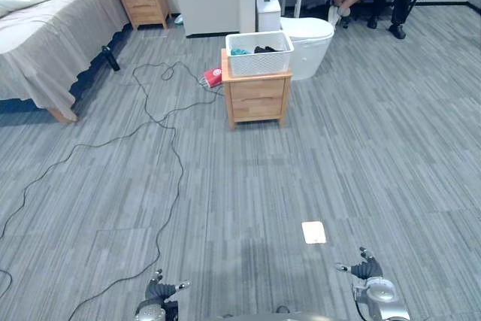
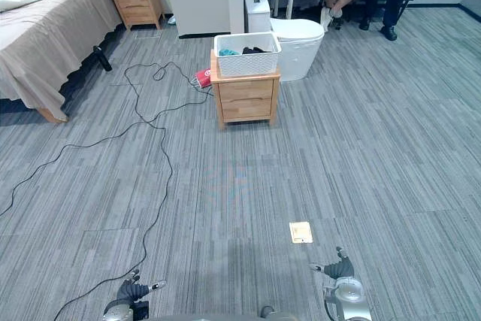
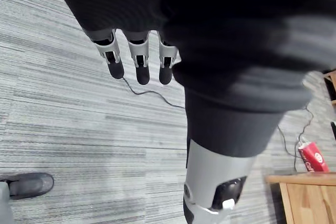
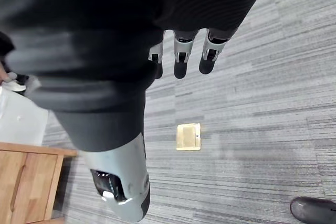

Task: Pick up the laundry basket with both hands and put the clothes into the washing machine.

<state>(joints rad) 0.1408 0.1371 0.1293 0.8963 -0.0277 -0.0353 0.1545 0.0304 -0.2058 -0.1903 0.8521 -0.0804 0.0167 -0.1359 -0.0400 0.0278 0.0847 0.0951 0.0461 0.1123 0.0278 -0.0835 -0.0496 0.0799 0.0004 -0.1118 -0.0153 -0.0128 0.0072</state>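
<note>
Laundry basket, white and perforated, sits on the top of a small wooden nightstand out on the grey floor, covering most of that top. Dark and teal clothes lie inside it. A red pack rests on the floor by the nightstand's left side. Well apart from the basket, the left hand and right hand hang high over the floor, fingers straight and holding nothing, the right near a brass floor plate.
</note>
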